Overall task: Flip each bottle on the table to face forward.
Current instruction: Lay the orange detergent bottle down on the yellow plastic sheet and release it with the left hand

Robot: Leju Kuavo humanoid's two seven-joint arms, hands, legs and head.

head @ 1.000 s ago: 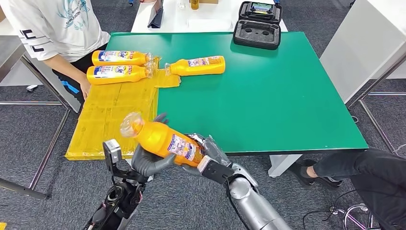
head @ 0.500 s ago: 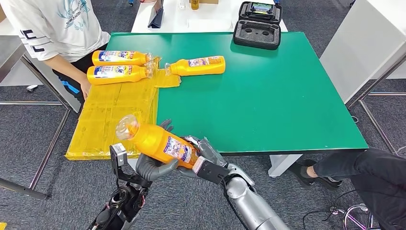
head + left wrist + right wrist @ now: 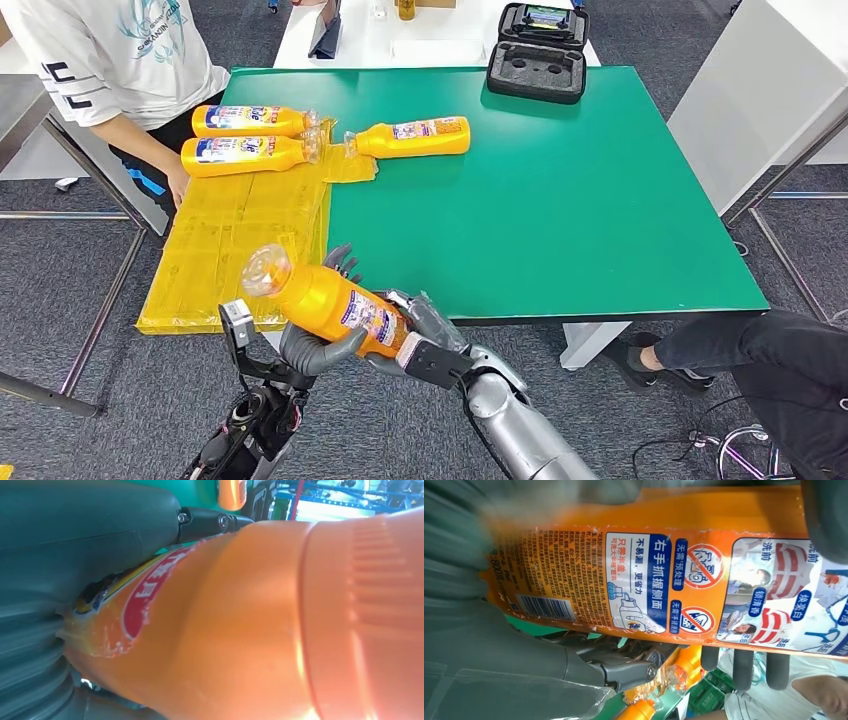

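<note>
The orange bottle (image 3: 330, 303) hangs in the air just off the near edge of the table (image 3: 560, 210), by its near left corner, cap end tilted up and away to the left. Both hands grasp it: the left hand (image 3: 318, 345) cups the body from beneath, the right hand (image 3: 415, 325) wraps the base end where the label sits. In the right wrist view the label's printed back panel with its barcode faces the camera, so the bottle likely needs more turning before its front shows. It looks like a rigid plastic bottle with a smooth, glossy skin, probably slippery; the moulded ribs near the shoulder and the broad mid-body seem the surest places to hold, not the clear cap (image 3: 265, 268). If full it may be fairly heavy, so two-handed support makes sense. Three more orange bottles (image 3: 250, 150) lie on their sides near the far left corner, partly on a yellow sheet (image 3: 240, 240). A person (image 3: 110, 60) stands close at the left edge, one hand by the sheet, and a black case (image 3: 538, 62) sits at the far edge.
</note>
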